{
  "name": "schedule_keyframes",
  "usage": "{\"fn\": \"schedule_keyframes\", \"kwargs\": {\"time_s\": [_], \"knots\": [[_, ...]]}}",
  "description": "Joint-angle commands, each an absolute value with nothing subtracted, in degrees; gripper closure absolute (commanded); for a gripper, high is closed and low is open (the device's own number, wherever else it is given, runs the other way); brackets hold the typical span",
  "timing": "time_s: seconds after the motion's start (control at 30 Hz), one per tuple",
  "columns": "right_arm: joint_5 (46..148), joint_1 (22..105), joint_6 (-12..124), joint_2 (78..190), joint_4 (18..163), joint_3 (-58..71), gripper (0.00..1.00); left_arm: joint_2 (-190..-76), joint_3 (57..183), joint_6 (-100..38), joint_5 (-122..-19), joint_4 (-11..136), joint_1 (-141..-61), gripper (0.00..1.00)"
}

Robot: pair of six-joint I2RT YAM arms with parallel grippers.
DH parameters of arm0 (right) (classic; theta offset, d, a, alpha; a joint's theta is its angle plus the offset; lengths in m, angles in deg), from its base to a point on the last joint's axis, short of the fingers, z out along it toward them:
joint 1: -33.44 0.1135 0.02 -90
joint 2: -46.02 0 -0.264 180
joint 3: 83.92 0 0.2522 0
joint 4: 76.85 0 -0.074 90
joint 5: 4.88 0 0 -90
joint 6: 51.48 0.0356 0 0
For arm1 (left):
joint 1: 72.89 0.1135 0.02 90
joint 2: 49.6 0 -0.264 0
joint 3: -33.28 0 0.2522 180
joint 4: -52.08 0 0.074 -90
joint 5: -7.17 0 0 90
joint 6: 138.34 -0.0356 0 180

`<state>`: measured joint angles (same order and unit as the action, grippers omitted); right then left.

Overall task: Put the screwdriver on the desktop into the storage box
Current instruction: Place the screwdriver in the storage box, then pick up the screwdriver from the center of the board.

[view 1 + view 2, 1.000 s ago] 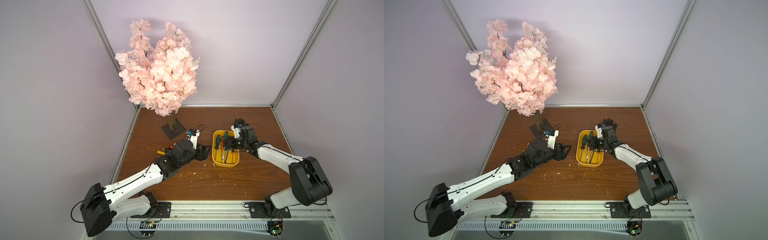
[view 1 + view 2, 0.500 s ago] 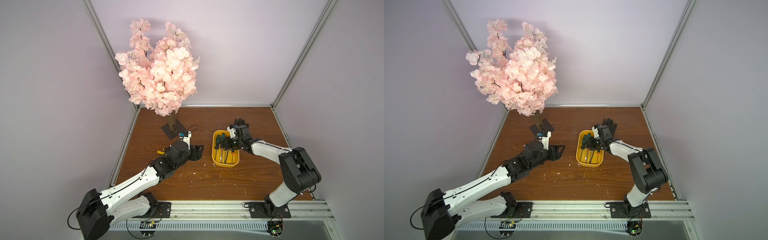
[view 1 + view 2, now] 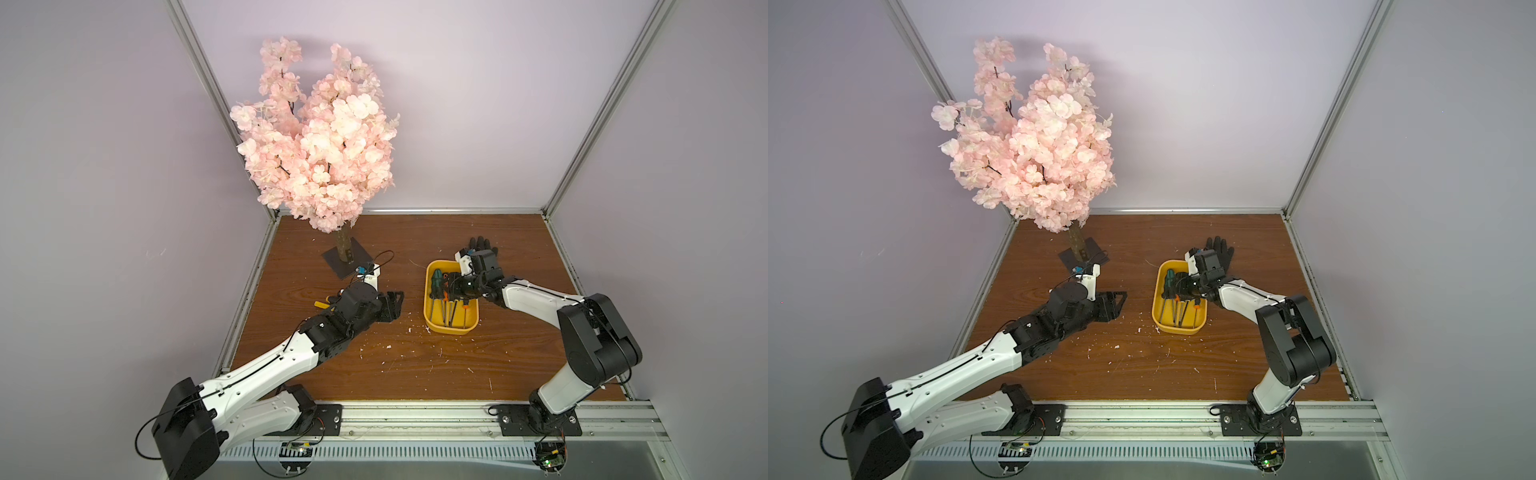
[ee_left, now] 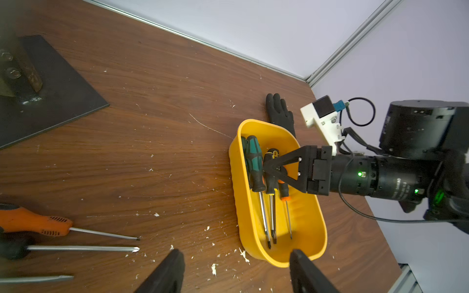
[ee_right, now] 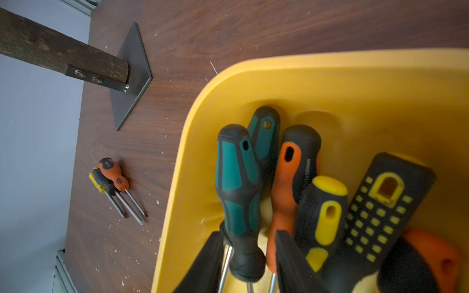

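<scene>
The yellow storage box point(image 3: 451, 329) point(image 3: 1177, 330) point(image 4: 233, 162) point(image 5: 193, 132) lies on the brown desktop point(image 3: 415, 365) and holds several screwdrivers. My right gripper point(image 3: 452, 287) point(image 3: 1183, 284) point(image 4: 266, 167) point(image 5: 247, 234) reaches into it. Its jaws stand slightly apart, open, either side of a green-handled screwdriver point(image 5: 238, 182) point(image 4: 255, 162) that lies in the box. Three more screwdrivers point(image 5: 111, 180) point(image 4: 38, 223) lie on the desktop at the left; my left arm mostly hides them in both top views. My left gripper point(image 3: 392, 305) point(image 3: 1113, 305) point(image 4: 237, 269) is open over the desktop, between them and the box, holding nothing.
A pink blossom tree point(image 3: 320, 145) point(image 3: 1034, 145) stands on a black base plate point(image 3: 347, 262) point(image 4: 50, 96) at the back left. A black glove point(image 3: 482, 245) point(image 3: 1221, 249) point(image 4: 279, 111) lies behind the box. White flecks litter the board. Aluminium rails edge it.
My right gripper's jaws have parted from the green-handled screwdriver, which now lies in the box. My left gripper has drawn back leftward, away from the box.
</scene>
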<state>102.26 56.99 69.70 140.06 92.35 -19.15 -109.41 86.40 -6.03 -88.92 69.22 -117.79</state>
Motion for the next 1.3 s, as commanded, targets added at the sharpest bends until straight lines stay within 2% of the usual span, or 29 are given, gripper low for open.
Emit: {"fn": "schedule_keyframes", "kwargs": {"time_s": [0.0,0.2,0.5,0.67,1.27], "knots": [[101.17,57.26,68.69,136.78,91.63,-17.00,0.60,-109.10,86.81,-5.26,-90.74,71.30,-117.11,0.33],[100.50,57.24,67.59,131.93,90.18,-17.20,0.60,-110.64,87.82,-2.12,-94.23,76.12,-116.39,0.38],[98.07,57.26,65.21,122.13,86.64,-20.74,0.60,-113.75,86.96,5.70,-93.71,81.54,-111.20,0.49],[97.29,57.26,64.89,118.28,85.71,-22.47,0.59,-116.48,87.53,10.41,-92.72,84.08,-107.19,0.49],[95.29,56.88,65.86,113.46,86.85,-27.65,0.57,-134.76,97.90,13.00,-85.58,87.62,-98.16,0.62]]}}
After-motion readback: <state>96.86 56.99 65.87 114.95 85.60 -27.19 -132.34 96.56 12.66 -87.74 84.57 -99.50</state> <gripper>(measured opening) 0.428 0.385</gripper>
